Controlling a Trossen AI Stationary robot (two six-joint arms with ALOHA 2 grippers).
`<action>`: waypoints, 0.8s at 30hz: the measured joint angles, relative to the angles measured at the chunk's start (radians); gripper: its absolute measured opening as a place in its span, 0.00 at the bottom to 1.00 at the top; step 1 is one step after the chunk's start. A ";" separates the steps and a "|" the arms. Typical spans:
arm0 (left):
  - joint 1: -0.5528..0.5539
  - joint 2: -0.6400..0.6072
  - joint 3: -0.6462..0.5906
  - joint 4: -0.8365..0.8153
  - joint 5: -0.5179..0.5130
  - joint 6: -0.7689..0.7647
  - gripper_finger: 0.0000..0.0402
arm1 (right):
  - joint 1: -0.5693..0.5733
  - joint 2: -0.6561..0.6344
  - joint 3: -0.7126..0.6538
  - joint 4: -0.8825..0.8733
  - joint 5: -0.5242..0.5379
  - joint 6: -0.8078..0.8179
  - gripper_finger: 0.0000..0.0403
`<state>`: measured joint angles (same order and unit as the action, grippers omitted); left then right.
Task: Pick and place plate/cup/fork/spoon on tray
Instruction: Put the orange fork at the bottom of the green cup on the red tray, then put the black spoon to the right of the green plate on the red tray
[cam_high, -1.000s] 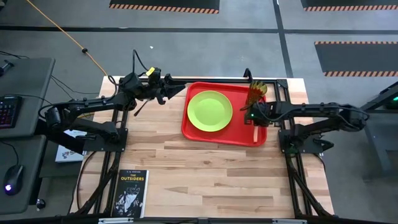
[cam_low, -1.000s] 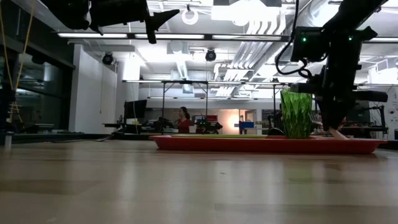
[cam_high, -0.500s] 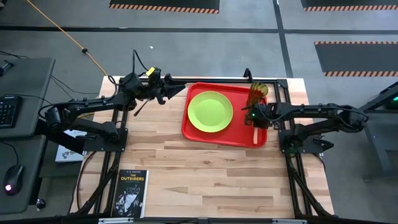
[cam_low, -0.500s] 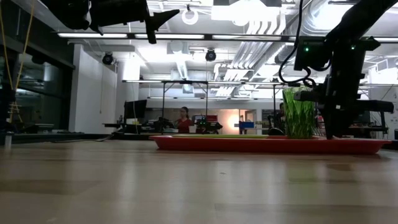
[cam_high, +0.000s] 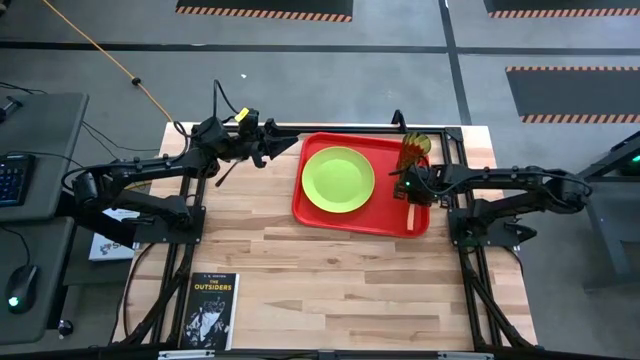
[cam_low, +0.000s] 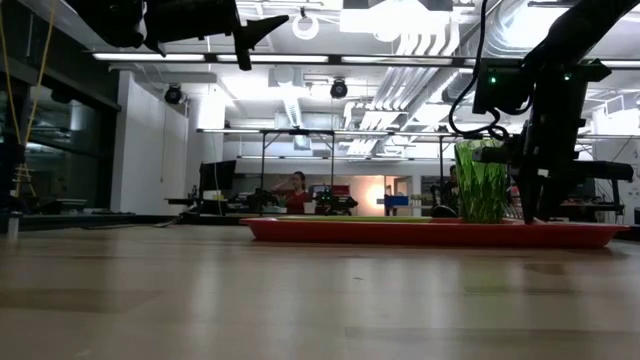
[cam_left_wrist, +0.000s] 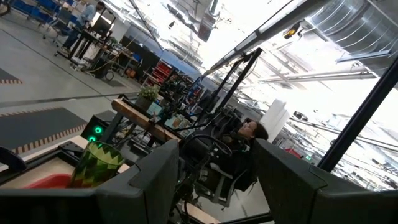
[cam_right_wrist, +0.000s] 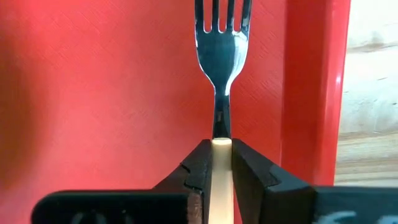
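The red tray (cam_high: 325, 210) lies at the table's far right. On it lie the lime-green plate (cam_high: 338, 179) and, at its far right corner, the upright green cup (cam_high: 415, 150), which also shows in the low view (cam_low: 481, 182). My right gripper (cam_high: 411, 192) stands low over the tray's right side, next to the cup, shut on the fork (cam_right_wrist: 222, 43), whose peach handle (cam_high: 411, 215) runs toward the near rim. My left gripper (cam_high: 272, 148) hangs open and empty, high above the table left of the tray. The spoon does not show. My right gripper pinches the fork's peach handle (cam_right_wrist: 221, 163) between its two fingers, at the end where it meets the metal neck. The fingers come from above, pointing down, and lie across the handle. The fork lies along the tray floor beside the right rim, tines (cam_right_wrist: 222, 15) toward the far side.
A book (cam_high: 211, 310) lies at the table's near left corner. The tray's raised right rim (cam_right_wrist: 311, 93) runs close beside the fork. Bare wood (cam_high: 340, 280) spreads across the near half of the table. A person sits in the room beyond the table (cam_low: 296, 188).
My right gripper has gone down over the tray with the fork. The fork's handle end, which stood tilted above the tray rim a second ago, has dropped below the rim onto the tray floor.
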<state>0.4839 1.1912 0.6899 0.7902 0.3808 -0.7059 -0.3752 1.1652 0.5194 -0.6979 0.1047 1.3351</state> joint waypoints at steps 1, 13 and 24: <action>0.000 0.000 0.000 0.000 0.000 0.000 0.50 | 0.000 0.000 0.000 0.000 0.001 0.000 0.11; 0.000 0.000 0.000 0.000 0.001 0.000 0.50 | 0.000 0.000 0.002 -0.002 0.018 -0.016 0.32; 0.018 -0.006 0.000 -0.001 0.048 0.000 0.50 | 0.151 -0.216 0.154 -0.175 0.066 -0.134 0.33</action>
<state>0.5015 1.1855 0.6899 0.7894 0.4290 -0.7059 -0.2242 0.9496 0.6733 -0.8725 0.1710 1.2014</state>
